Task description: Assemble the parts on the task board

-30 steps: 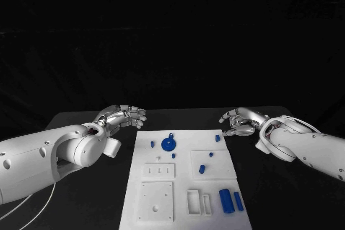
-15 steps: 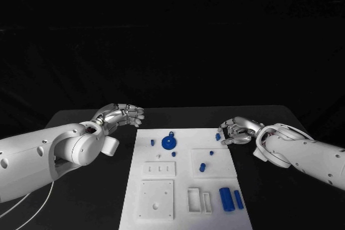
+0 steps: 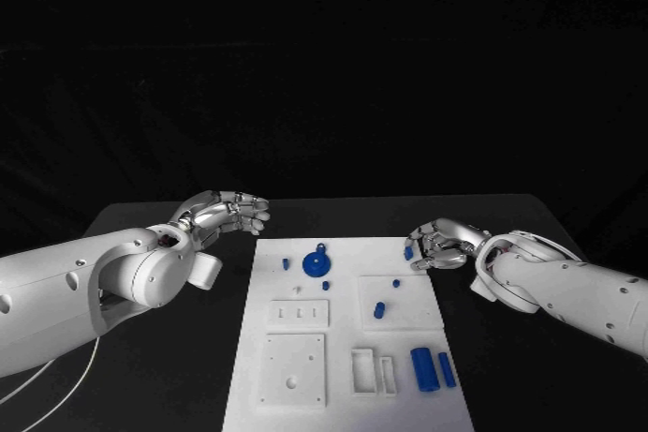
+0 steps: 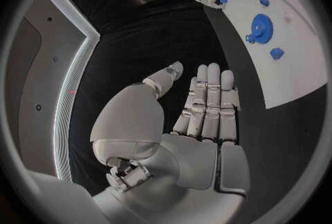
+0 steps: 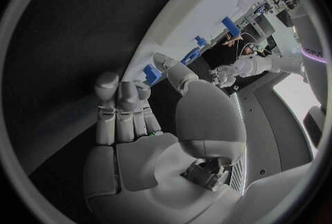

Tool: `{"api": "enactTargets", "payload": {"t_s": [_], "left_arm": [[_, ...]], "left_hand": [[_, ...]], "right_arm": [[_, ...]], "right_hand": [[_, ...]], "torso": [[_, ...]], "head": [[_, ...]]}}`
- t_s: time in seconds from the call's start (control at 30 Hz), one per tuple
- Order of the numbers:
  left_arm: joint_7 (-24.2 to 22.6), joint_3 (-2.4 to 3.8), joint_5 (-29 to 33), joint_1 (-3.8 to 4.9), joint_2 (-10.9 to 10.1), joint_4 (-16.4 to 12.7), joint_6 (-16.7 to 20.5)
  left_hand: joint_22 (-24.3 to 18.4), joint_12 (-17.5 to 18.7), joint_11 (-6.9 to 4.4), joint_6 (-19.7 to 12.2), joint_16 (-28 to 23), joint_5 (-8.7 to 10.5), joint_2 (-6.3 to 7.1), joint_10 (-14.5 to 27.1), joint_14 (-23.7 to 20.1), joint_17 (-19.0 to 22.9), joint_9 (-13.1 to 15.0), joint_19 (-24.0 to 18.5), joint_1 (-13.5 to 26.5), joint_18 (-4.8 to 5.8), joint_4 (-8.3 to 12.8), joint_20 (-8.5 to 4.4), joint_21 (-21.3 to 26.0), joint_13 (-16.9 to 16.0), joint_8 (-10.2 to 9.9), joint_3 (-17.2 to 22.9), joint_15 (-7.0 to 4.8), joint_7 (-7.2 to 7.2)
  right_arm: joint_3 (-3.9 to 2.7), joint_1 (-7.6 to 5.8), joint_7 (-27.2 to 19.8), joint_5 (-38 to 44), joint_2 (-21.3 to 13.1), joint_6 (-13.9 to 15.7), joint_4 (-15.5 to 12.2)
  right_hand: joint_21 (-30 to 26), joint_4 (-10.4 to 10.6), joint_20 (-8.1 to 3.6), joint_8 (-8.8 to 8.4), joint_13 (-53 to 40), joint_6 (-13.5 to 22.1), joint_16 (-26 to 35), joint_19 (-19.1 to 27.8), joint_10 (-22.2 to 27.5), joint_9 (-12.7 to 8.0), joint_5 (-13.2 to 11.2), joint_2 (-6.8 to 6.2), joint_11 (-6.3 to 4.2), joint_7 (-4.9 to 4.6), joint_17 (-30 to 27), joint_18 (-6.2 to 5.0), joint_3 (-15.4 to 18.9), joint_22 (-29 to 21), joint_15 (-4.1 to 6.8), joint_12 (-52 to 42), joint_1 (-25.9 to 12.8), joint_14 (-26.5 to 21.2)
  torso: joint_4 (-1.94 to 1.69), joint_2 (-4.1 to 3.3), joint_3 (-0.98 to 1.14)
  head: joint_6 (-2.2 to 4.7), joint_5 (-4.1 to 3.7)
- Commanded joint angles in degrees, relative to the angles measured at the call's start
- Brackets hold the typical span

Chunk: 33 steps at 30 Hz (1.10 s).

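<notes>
We find no readable text, labels, brands or numbers anywhere, save one word. The task board (image 3: 348,329) and its blue parts carry no markings we can make out. One faint dark mark sits at the rim of the right wrist view (lettering on the robot's own body, small and warped but readable as "Sharpa").

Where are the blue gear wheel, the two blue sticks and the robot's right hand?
blue gear wheel (image 3: 316,266), head view, its middle.
two blue sticks (image 3: 424,370), head view, the thicker stick's middle.
right hand (image 3: 434,244), head view, the knuckles.
</notes>
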<state>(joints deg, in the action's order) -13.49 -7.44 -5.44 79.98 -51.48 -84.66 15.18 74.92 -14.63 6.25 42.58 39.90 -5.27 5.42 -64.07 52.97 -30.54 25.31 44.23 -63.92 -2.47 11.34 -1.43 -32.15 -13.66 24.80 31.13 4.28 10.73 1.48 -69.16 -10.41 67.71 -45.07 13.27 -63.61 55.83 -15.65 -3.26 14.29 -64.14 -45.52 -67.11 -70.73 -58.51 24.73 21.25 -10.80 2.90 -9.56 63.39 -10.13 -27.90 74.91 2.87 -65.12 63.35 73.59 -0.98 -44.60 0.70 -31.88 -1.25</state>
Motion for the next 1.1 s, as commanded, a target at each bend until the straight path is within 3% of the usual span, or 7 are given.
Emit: {"api": "enactTargets", "payload": {"t_s": [0.03,0.23,0.4,1.1], "left_arm": [[-0.42,0.04,-0.35,0.05,-0.07,-0.23,-1.09],[-0.44,0.04,-0.44,0.05,-0.08,-0.2,-1.3],[-0.33,0.03,-0.45,0.05,0.02,-0.08,-1.38],[0.14,0.02,-0.45,0.05,0.02,-0.12,-1.47]], "left_hand": [[0.8,-0.31,0.13,-0.08,0.2,0.04,-0.09,0.45,-0.24,0.06,0.05,-0.52,0.27,-1.14,0.08,-0.05,-0.27,-0.07,-0.04,0.22,-0.05,-0.02],[0.8,-0.32,0.14,-0.08,0.21,0.04,-0.13,0.47,-0.24,0.06,0.06,-0.52,0.33,-1.12,0.04,-0.04,-0.27,-0.09,-0.05,0.22,-0.05,-0.01],[0.79,-0.33,0.15,-0.09,0.21,0.05,-0.12,0.49,-0.25,0.07,0.07,-0.53,0.41,-1.11,0.0,-0.03,-0.28,-0.11,-0.05,0.2,-0.04,-0.01],[0.78,-0.35,0.17,-0.17,0.19,0.09,-0.03,0.6,-0.33,0.11,0.1,-0.59,0.49,-1.11,0.0,-0.03,-0.28,-0.17,-0.1,0.19,-0.01,0.01]], "right_arm": [[0.12,0.29,-0.22,0.33,0.34,-0.15,0.28],[0.12,0.52,-0.49,0.52,0.94,-0.46,0.52],[0.12,0.56,-0.59,0.73,1.07,-0.64,0.54],[0.12,0.66,-0.34,1.16,1.03,-0.61,0.73]], "right_hand": [[-0.39,0.65,0.14,0.47,0.15,-1.49,0.21,0.14,0.85,0.05,-1.03,1.16,0.26,-0.15,0.1,-4.87,-1.56,0.96,0.31,-0.24,0.53,-0.27],[-0.26,3.46,0.18,1.79,0.51,-4.58,0.38,0.05,0.58,0.25,-5.94,1.55,-0.7,0.92,0.24,-4.87,-8.34,1.08,1.13,-0.21,0.42,-0.14],[-0.01,4.09,0.12,2.92,0.61,-7.12,0.55,0.16,0.6,0.54,-8.96,1.84,-1.51,1.74,0.34,-4.87,-11.65,1.16,1.99,-0.16,0.21,-0.15],[0.39,3.74,-0.02,3.71,0.63,-8.98,0.67,0.19,0.56,0.78,-9.39,1.79,-2.12,2.39,0.5,-4.87,-12.15,1.16,2.57,-0.17,-1.08,-0.1]], "torso": [[-0.09,0.05,-0.02],[-0.05,0.03,0.0],[-0.08,0.0,-0.01],[-0.02,0.07,0.07]], "head": [[-0.11,-0.05],[-0.17,0.03],[-0.23,0.01],[-0.53,0.05]]}}
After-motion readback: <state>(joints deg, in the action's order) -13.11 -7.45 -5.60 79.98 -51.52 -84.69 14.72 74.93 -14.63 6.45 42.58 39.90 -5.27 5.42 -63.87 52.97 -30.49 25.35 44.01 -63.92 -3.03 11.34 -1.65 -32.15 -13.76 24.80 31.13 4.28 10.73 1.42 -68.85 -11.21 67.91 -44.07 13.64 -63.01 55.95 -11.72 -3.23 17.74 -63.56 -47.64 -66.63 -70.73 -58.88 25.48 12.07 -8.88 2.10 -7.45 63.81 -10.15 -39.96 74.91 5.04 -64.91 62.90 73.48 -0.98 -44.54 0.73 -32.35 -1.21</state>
